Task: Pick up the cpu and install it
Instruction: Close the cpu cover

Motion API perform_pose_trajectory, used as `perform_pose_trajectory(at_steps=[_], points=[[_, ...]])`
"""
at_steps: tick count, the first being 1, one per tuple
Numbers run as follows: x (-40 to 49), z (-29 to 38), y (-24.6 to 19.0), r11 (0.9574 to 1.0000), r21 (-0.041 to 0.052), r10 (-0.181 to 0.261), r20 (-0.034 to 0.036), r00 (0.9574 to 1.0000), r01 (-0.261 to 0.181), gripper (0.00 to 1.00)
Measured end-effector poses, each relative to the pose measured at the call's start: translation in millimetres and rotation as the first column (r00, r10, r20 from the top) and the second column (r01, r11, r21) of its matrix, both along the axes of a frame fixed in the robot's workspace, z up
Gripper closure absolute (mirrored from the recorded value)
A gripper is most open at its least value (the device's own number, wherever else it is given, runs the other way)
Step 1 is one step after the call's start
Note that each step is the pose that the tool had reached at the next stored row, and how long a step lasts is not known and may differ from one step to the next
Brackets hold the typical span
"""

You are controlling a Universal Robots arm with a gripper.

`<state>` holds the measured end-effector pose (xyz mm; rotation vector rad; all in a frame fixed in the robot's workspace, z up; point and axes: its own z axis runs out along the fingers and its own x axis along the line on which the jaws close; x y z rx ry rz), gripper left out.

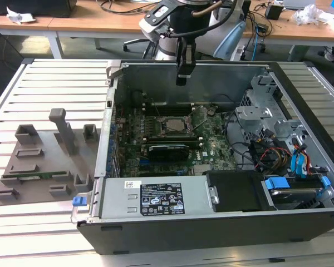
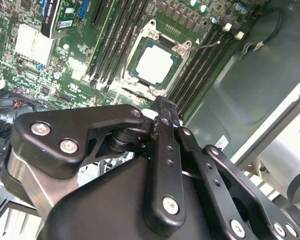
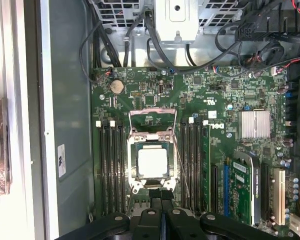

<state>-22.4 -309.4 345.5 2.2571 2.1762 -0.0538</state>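
Observation:
The cpu [image 3: 152, 162], a pale silver square, lies flat inside the dark socket frame [image 3: 132, 165] on the green motherboard [image 3: 215, 100]. It also appears in the second wrist view [image 2: 155, 65] and in the exterior view [image 1: 175, 125]. The socket's metal cover [image 3: 152, 117] is swung back, away from the chip. My gripper [image 1: 182, 81] hangs above the open computer case, well clear of the board. Its black fingertips [image 3: 162, 196] are pressed together with nothing between them, and in the second wrist view the gripper [image 2: 165, 106] sits just off the socket's edge.
Memory slots [image 3: 110, 165] flank the socket on both sides. An expansion card [image 3: 242, 187] stands beside them. Cables and a drive cage [image 1: 267, 119] fill the case at the exterior view's right. A grey fixture tray [image 1: 42, 161] lies outside the case on the slatted table.

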Motion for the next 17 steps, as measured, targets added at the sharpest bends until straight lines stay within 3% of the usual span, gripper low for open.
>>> perform_pose_trajectory(at_steps=[14, 17], points=[[25.3, -0.1, 0.1, 1.0, 0.0001, 0.0, -0.0001, 1.0, 0.0, 0.89], [36.5, -0.2, 0.1, 1.0, 0.0002, 0.0, -0.0002, 1.0, 0.0, 0.89]])
